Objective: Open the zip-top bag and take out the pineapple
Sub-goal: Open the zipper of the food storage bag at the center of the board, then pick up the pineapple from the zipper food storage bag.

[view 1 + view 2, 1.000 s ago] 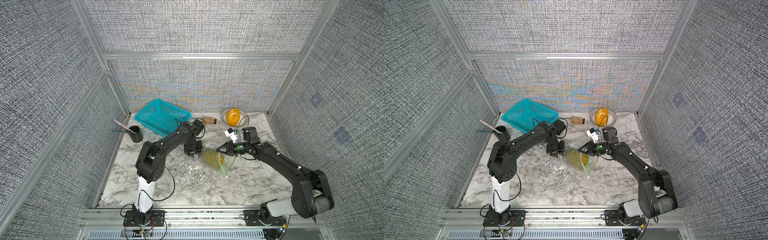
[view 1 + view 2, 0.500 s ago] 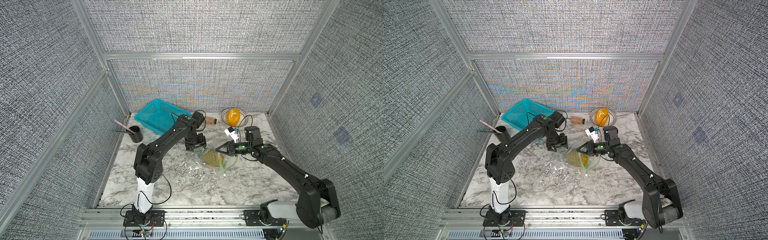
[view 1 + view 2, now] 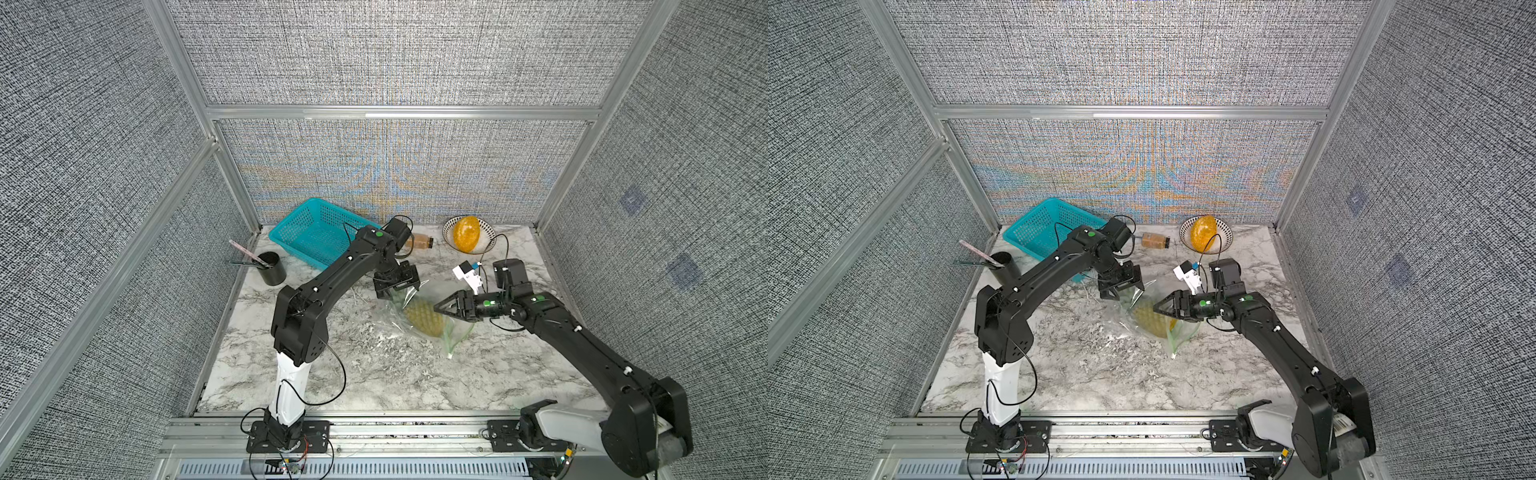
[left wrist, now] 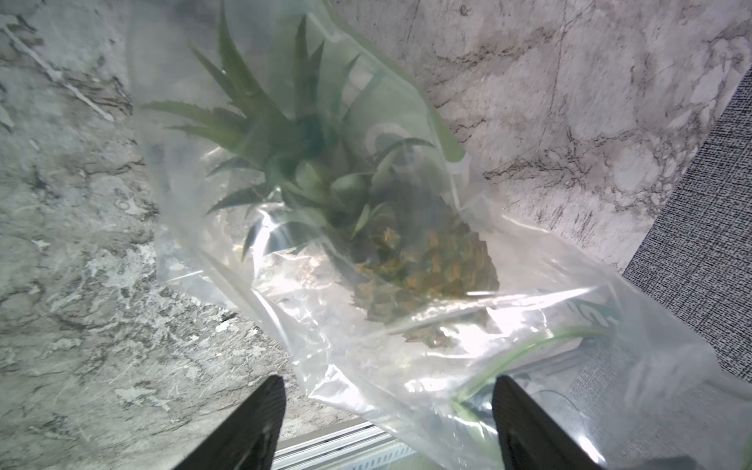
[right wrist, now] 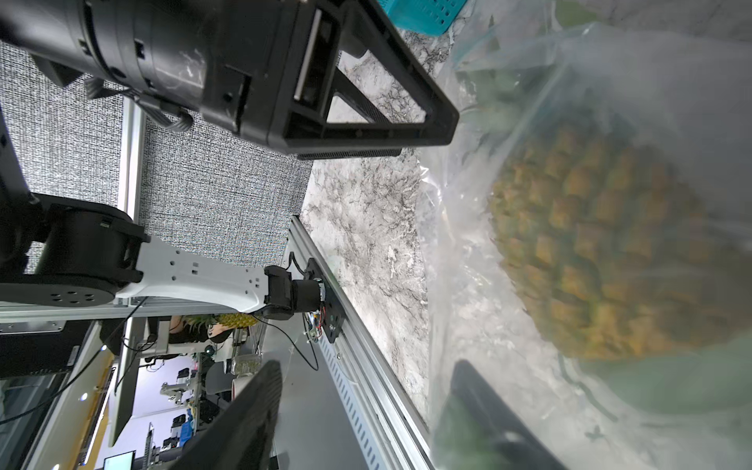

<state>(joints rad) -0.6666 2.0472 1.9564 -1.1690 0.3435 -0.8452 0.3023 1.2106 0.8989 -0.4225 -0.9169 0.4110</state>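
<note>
left tool (image 4: 388, 380) spread over zip-top bag (image 4: 325, 325), right tool (image 5: 366, 366) spread beside bagged pineapple (image 5: 610, 252), neither gripping

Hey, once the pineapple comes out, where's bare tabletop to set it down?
The widest bare marble lies between the zip-top bag and the front rail. The back edge is crowded: teal basket, bottle, bowl, black cup. The left gripper and right gripper flank the bag.
</note>
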